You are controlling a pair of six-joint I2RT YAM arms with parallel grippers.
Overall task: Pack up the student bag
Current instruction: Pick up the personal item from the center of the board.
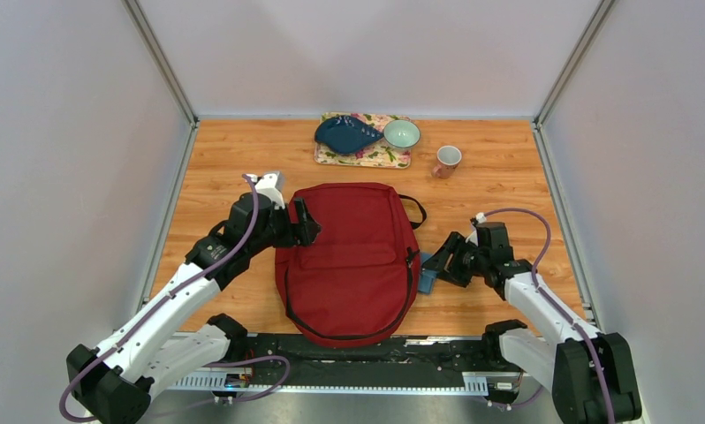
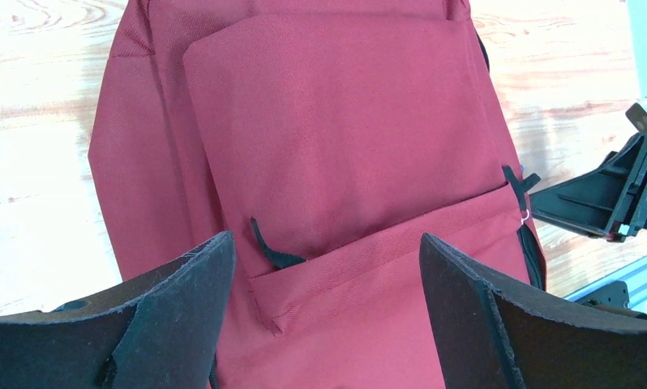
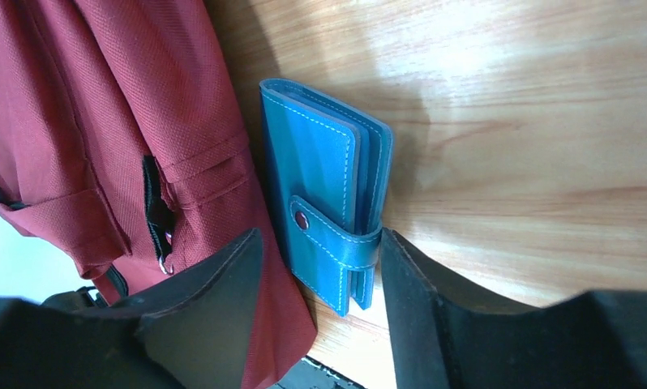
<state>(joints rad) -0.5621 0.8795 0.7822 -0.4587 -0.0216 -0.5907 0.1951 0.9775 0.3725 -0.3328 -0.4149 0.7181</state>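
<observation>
The student bag (image 1: 349, 256), a big dark red backpack, lies flat mid-table with its front pocket up. My left gripper (image 1: 305, 221) hovers at the bag's left edge. In the left wrist view it (image 2: 327, 243) stands wide open over the pocket flap (image 2: 328, 121), near a black zipper pull (image 2: 273, 253). A small blue wallet (image 1: 427, 272) lies against the bag's right side. My right gripper (image 3: 320, 243) straddles the wallet (image 3: 320, 178): the right finger touches its strap edge, while the left finger (image 3: 215, 284) sits over the bag fabric (image 3: 85, 105) with a gap to the wallet.
At the back, a floral tray (image 1: 393, 161) carries a dark blue dish (image 1: 344, 134) and a pale green bowl (image 1: 402, 133). A pink mug (image 1: 447, 161) stands to its right. Grey walls enclose the wooden table; a black rail (image 1: 349, 349) runs along the near edge.
</observation>
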